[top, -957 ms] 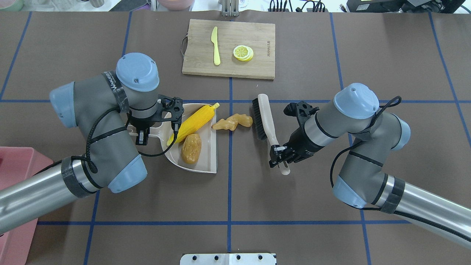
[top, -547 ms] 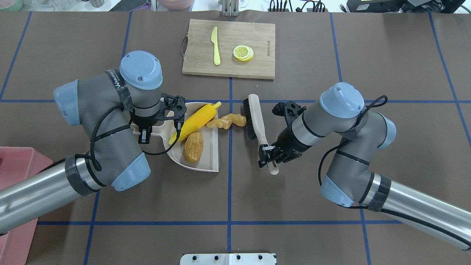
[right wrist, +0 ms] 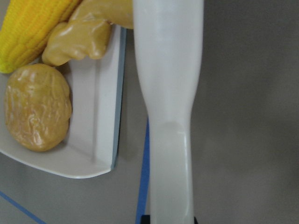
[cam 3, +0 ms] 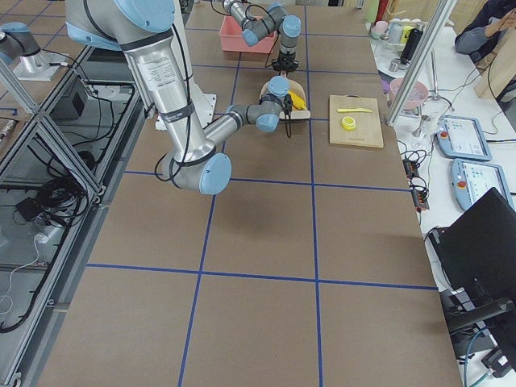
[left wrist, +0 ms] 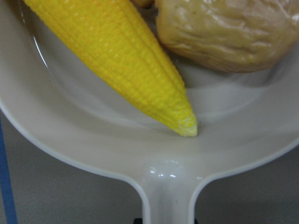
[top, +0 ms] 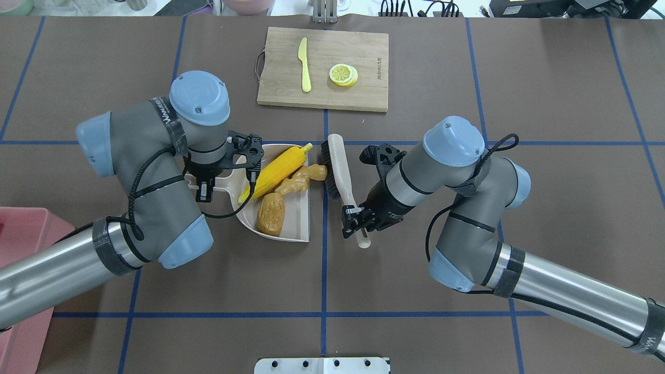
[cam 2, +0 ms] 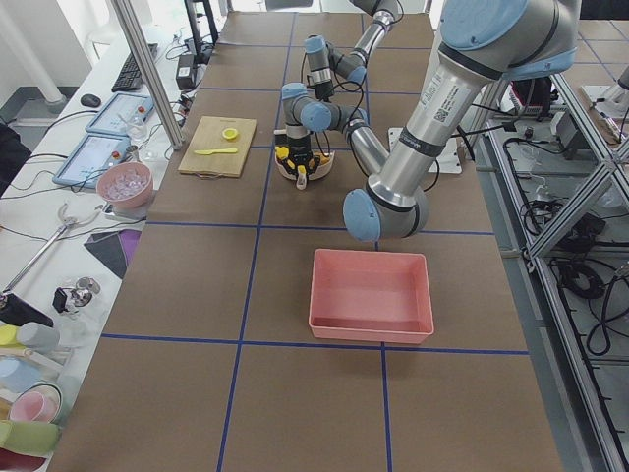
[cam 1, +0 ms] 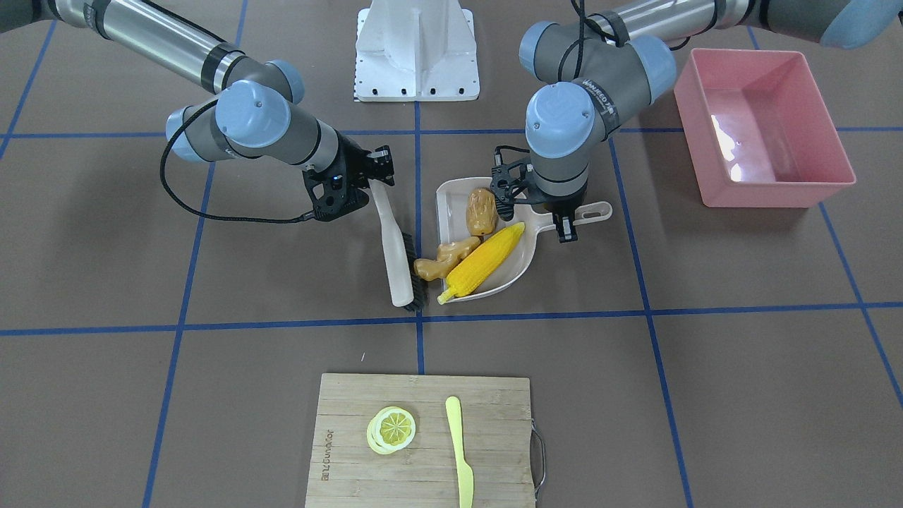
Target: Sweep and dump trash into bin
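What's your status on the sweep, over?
Left gripper shut on dustpan handle, right gripper shut on brush. Corn cob and potato in dustpan; ginger root across its lip, at the bristles. No obstruction seen toward pink bin.

I see a smooth, glossy plastic dustpan [left wrist: 84, 135], a finely ridged, shiny corn cob [left wrist: 117, 60] and a wrinkled, waxy potato [left wrist: 224, 32]. The brush [right wrist: 170, 93] handle is sleek plastic; the bin [cam 1: 776, 192] gleams inside; the board [cam 1: 494, 423] is matt wood.
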### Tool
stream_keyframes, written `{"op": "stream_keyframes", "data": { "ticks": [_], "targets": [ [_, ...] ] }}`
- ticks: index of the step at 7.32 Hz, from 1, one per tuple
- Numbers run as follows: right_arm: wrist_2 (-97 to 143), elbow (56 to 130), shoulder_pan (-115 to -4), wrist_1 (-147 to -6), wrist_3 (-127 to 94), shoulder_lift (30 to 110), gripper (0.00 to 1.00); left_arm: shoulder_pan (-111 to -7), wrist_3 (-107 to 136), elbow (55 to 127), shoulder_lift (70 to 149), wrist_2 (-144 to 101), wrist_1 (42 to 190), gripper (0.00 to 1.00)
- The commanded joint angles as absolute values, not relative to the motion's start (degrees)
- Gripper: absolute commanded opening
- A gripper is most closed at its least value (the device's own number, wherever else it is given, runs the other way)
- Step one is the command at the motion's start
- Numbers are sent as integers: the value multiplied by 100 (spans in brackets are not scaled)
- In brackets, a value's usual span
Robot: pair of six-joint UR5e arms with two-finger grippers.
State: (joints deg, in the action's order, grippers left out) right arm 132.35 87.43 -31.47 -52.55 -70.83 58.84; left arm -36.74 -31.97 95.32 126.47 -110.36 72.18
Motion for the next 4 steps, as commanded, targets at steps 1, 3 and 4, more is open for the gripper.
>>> {"op": "stream_keyframes", "data": {
  "ticks": [1, 3, 4],
  "targets": [
    [13210, 8728, -3059, -5282, -7206, 5705, 0, -3674, -3191, 9536, 12647, -11039, 7225, 0],
    [13105, 8719, -2971, -5291, -7356, 5625, 0, -3674, -3199, 9536, 12647, -11030, 7233, 0],
    [13044, 8719, -2927, -5291, -7435, 5573, 0, -3674, -3191, 9527, 12647, -11030, 7242, 0]
  ]
}}
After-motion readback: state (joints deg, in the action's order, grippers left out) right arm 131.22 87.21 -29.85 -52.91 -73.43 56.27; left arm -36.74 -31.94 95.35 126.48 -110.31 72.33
